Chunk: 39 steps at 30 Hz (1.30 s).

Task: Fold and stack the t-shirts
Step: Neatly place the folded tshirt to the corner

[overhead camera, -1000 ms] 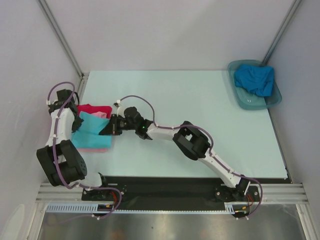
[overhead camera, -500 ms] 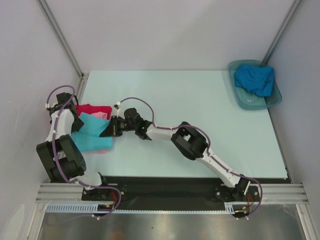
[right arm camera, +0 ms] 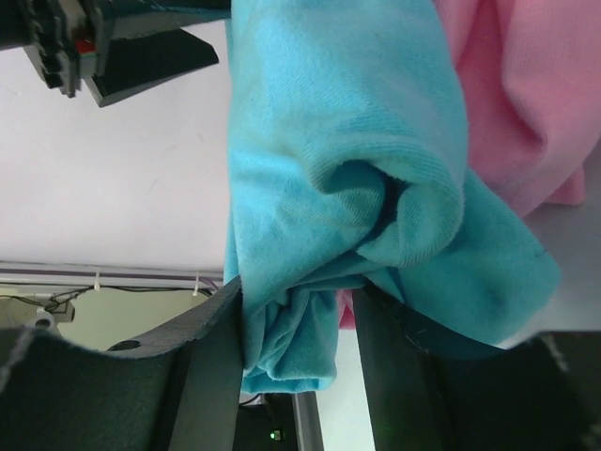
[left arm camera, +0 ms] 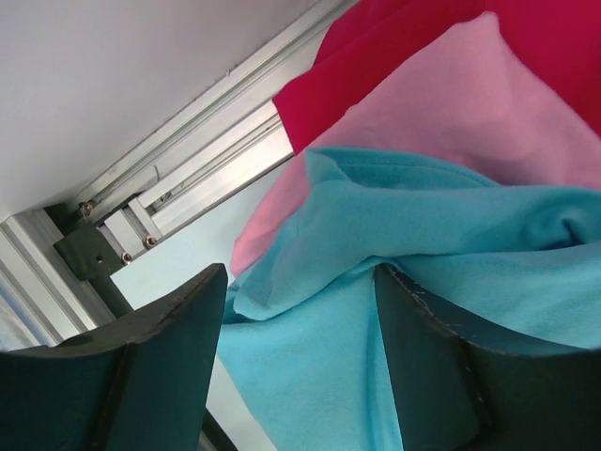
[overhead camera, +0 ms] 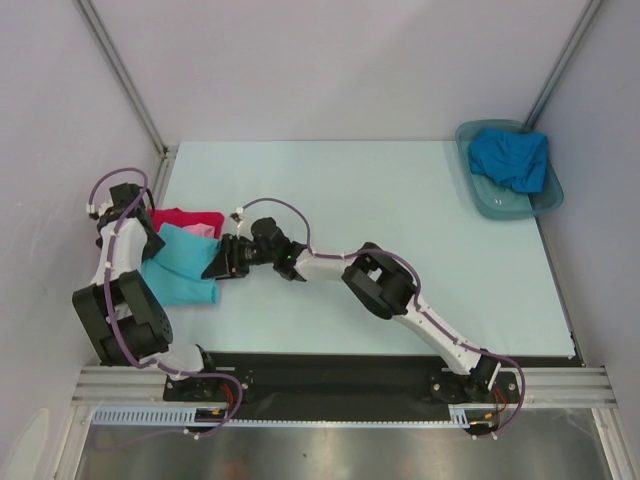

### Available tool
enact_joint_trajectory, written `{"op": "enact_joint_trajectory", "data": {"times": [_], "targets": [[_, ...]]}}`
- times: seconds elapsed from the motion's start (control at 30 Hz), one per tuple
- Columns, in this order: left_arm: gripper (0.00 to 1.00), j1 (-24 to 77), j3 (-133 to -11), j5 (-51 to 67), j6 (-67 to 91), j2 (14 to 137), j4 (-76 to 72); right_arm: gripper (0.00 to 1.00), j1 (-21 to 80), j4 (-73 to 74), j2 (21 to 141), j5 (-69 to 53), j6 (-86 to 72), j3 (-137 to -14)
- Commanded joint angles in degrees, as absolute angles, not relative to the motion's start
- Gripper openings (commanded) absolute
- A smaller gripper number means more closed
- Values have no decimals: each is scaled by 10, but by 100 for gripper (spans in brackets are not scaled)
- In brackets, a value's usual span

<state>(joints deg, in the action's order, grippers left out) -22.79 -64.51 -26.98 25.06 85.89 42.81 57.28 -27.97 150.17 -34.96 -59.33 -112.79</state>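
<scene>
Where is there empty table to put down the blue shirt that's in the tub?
Free: the wide bare table between the right arm and the grey tub. Crowded: the left side, where the left gripper and right gripper are at the turquoise shirt.

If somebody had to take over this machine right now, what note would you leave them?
Left gripper: open over the turquoise shirt.
Right gripper: jaws parted, turquoise cloth between them; grip unclear.
Stack on the table, left side: red shirt, pink shirt, turquoise on top, rumpled.
Left to do: blue shirt, crumpled in the tub far right, needs folding and stacking.
</scene>
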Motion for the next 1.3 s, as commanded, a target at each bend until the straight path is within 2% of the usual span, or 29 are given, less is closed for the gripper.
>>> {"op": "enact_joint_trajectory", "data": {"times": [0.0, 0.47, 0.6, 0.7, 0.9, 1.13, 1.27], "targets": [[69, -233, -685, -267, 267, 822, 390, 52, 564, -282, 1460, -356, -578, -1121], [72, -180, -751, -242, 289, 773, 424, 51, 498, -204, 1318, -353, -513, -1090], [72, -108, -776, -239, 299, 765, 421, 52, 465, -124, 1247, -335, -458, -1056], [72, -6, -810, -232, 294, 778, 409, 51, 426, -83, 1184, -317, -421, -1014], [73, 165, -834, -179, 241, 788, 310, 52, 348, 30, 1056, -230, -313, -926], [75, 250, -770, -76, 182, 766, 183, 55, 300, 104, 871, -14, -228, -792], [75, 279, -718, -38, 185, 773, 147, 56, 285, 92, 768, 27, -244, -675]]}}
